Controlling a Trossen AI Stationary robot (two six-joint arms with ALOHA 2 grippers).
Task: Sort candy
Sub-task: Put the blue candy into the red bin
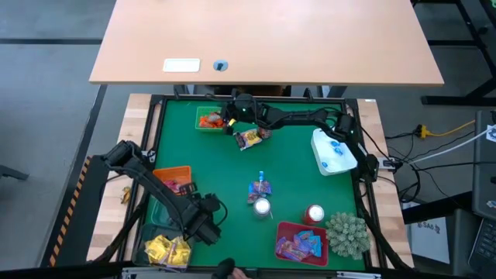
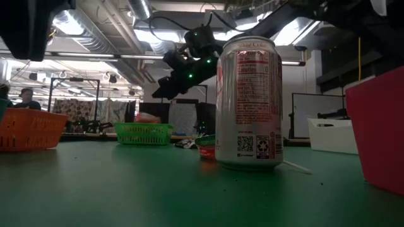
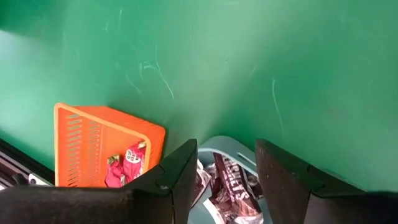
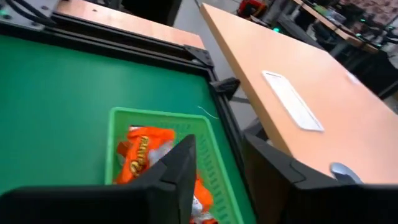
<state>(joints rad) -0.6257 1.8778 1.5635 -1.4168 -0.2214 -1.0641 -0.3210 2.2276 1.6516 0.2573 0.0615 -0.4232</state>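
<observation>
Here we see the right gripper (image 1: 230,118) at the upper middle of the high view, hanging over the green basket (image 1: 208,119), its jaws apart with nothing between them. In the right wrist view the orange-wrapped candy (image 4: 144,152) lies inside that basket, so we judge this pose as a release over the bin meant for orange sweets. The left gripper (image 1: 203,229) waits at the lower left of the high view, jaws apart and empty, above a pale tub (image 3: 217,146) holding dark-wrapped candy (image 3: 233,183); beside it the orange basket (image 3: 87,134) carries red-wrapped pieces.

Each colour seems to have its own container: yellow candy (image 1: 168,249) at the bottom left, purple and blue packets in the red bin (image 1: 288,230) at the bottom right. We still find unsorted sweets on the green worktop (image 1: 294,167): a loose cluster (image 1: 252,138) just right of the green basket and a blue-purple piece (image 1: 260,187) near the centre, close to 1 of the 2 cans (image 1: 262,207). The sorting looks well along, though not finished
</observation>
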